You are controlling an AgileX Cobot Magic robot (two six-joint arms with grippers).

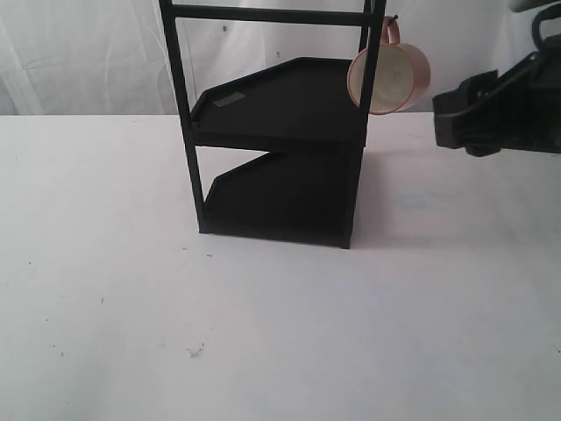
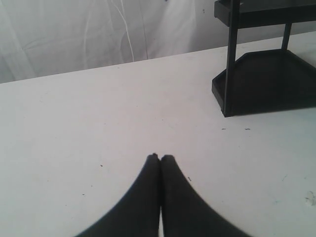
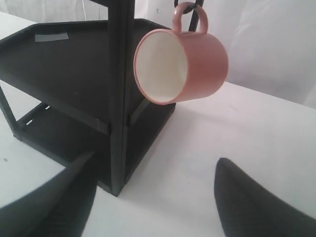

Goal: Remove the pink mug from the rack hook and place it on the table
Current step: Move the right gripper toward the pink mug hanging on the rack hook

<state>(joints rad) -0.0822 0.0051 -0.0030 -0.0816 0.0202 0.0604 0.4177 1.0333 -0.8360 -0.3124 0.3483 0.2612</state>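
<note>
**The pink mug (image 3: 197, 64) on its hook, right claw (image 3: 153, 165) lined up**

The mug hangs by its handle from the rack hook (image 1: 394, 17), mouth sideways, well above the worktop (image 1: 263, 333). The right claw faces it, spread wide, likely to straddle its body. The left claw (image 2: 160, 157), pinched together and empty, hovers low over the worktop.

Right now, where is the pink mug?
In the exterior view the pink mug hangs by its handle from the rack hook at the upper right of the rack, apart from the right gripper.
</note>
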